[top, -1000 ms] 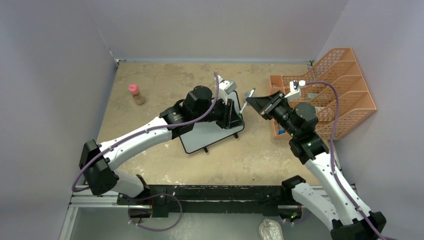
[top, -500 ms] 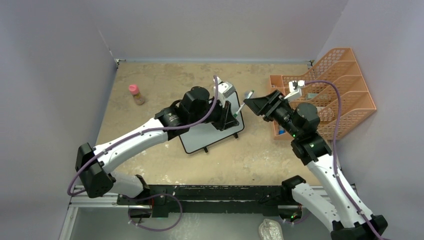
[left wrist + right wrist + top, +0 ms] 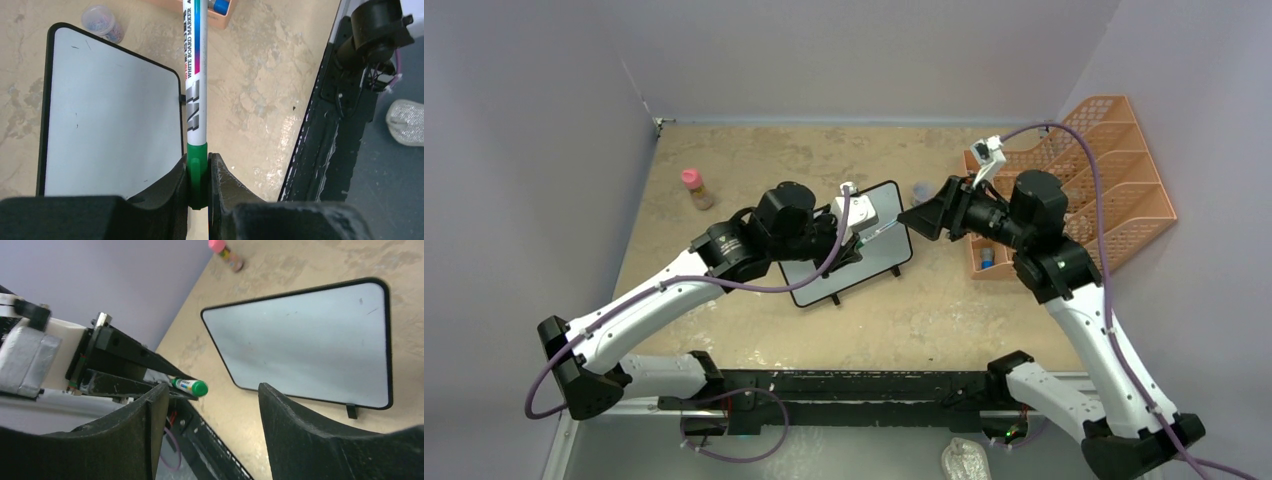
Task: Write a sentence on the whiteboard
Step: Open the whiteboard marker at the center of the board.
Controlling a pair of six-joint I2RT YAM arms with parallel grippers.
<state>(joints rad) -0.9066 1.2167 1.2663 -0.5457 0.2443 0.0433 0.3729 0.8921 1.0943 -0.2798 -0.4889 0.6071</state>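
Observation:
The whiteboard (image 3: 879, 262) stands tilted at mid-table, black-framed; its face (image 3: 110, 115) (image 3: 310, 340) shows only faint specks, and no sentence shows on it. My left gripper (image 3: 854, 232) hovers over the board's middle, shut on the green end of a whiteboard marker (image 3: 195, 75), jaws (image 3: 198, 159) tight on it. The marker (image 3: 880, 230) points right, its other green end (image 3: 199, 388) facing the right gripper. My right gripper (image 3: 917, 218) hangs just right of the board, open (image 3: 211, 388), nothing between its fingers.
A pink-capped bottle (image 3: 694, 188) stands at the far left. An orange file rack (image 3: 1114, 170) fills the far right, a blue-capped item (image 3: 986, 258) in its near slot. A small clear jar (image 3: 921, 190) sits just right of the board's back right corner. The black mounting rail (image 3: 854, 385) runs along the near edge.
The right gripper opened and let go of the marker. The left arm swung left and carried the marker over the board, now held alone.

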